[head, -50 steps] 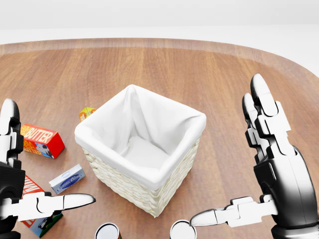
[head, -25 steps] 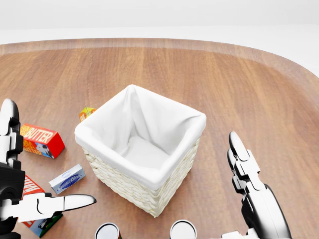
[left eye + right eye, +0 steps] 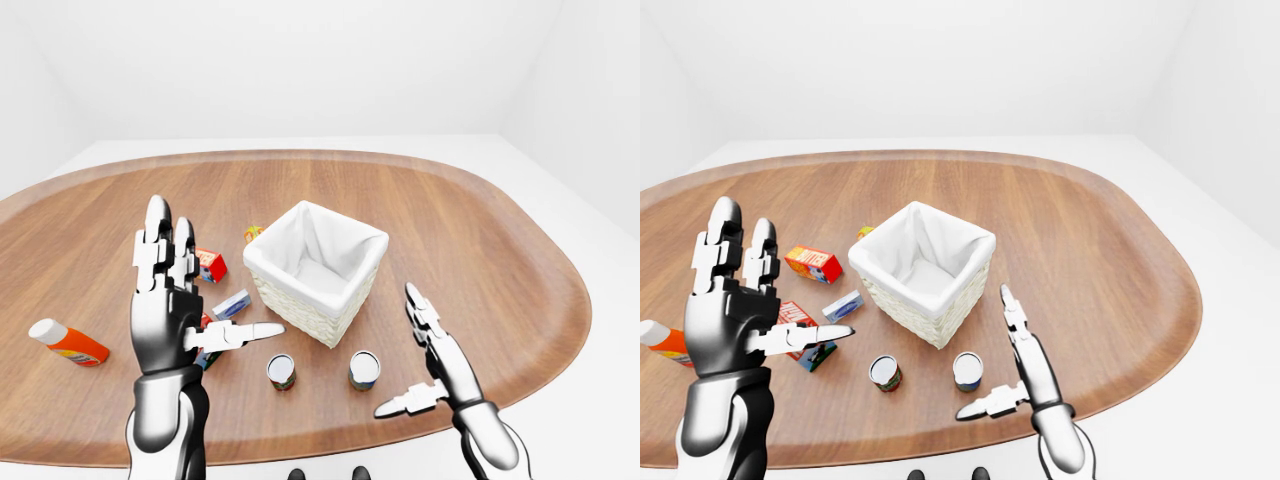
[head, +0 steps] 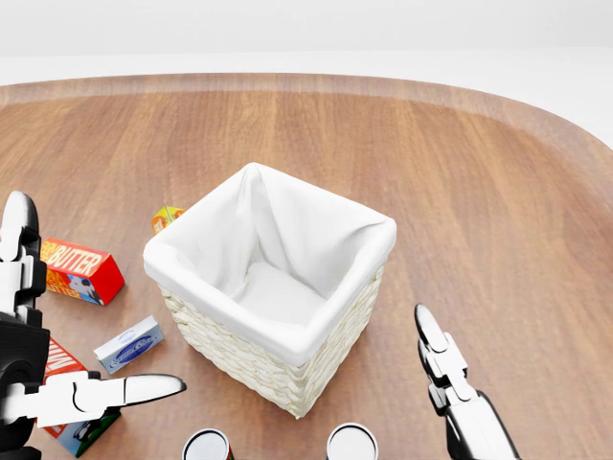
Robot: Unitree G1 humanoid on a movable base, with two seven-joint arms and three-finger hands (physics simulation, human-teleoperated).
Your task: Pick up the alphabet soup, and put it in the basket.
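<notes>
A square wicker basket with a white cloth lining [image 3: 315, 268] stands on the oval wooden table [image 3: 480, 240]. Just below the basket in the left-eye view stand two upright cans: the alphabet soup can [image 3: 364, 369] toward the right and a second can with a dark label [image 3: 282, 371] beside it. The right hand [image 3: 432, 362] hovers just right of the soup can, fingers spread, holding nothing. The left hand [image 3: 170, 300] is raised left of the basket, fingers extended and empty. A red butter box [image 3: 811, 264] lies left of the basket.
</notes>
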